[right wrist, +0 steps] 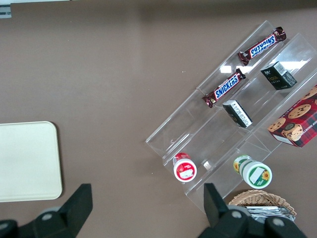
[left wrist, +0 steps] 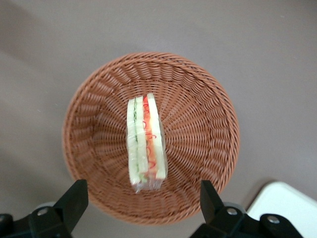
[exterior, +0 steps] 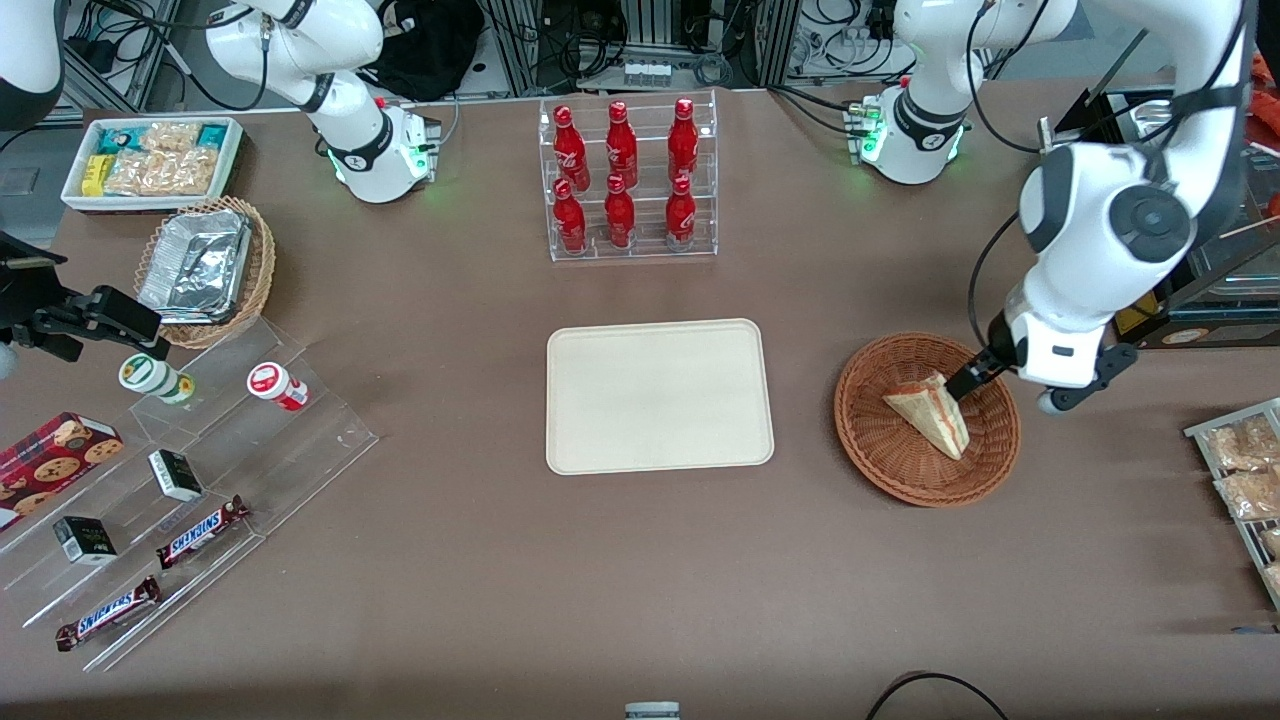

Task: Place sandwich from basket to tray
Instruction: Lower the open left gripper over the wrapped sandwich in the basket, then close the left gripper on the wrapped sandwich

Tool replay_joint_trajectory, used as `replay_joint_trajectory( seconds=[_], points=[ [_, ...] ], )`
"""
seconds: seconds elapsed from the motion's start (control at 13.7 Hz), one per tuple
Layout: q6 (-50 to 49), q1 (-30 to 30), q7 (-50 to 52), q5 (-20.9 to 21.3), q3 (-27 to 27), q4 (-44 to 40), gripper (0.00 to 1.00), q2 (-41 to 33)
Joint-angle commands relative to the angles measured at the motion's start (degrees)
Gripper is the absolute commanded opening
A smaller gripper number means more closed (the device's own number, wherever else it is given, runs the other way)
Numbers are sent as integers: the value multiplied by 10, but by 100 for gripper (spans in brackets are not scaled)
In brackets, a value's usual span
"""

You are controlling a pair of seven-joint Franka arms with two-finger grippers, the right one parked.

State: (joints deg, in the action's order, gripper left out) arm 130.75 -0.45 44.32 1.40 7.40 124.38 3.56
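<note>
The sandwich (exterior: 932, 412) (left wrist: 145, 144) lies in the reddish-brown woven basket (exterior: 900, 480) (left wrist: 198, 99), a pale wedge in clear wrap with red and green filling along its edge. My left gripper (exterior: 1000, 393) (left wrist: 141, 201) hovers over the basket's middle, slightly farther from the front camera than the sandwich. It is open, with its black fingers (left wrist: 74, 196) spread wide and nothing between them. The cream tray (exterior: 660, 395) (left wrist: 287, 208) lies flat and bare beside the basket, toward the parked arm's end of the table.
An acrylic rack of red bottles (exterior: 625, 180) stands farther from the front camera than the tray. Snack packets (exterior: 1245, 470) lie at the working arm's end. At the parked arm's end are a foil-filled tan basket (exterior: 205, 270), a white snack box (exterior: 150, 160) and acrylic steps with candy bars (exterior: 200, 530).
</note>
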Motion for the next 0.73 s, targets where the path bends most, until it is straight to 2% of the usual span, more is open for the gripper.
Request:
replay_joint_trajectory(
  seconds=[0.0, 0.15, 0.66],
  points=[
    [48, 1, 35, 5, 1, 16, 100, 38],
    [93, 4, 39, 5, 1, 30, 100, 64],
    [97, 4, 67, 5, 1, 32, 100, 105]
  ],
)
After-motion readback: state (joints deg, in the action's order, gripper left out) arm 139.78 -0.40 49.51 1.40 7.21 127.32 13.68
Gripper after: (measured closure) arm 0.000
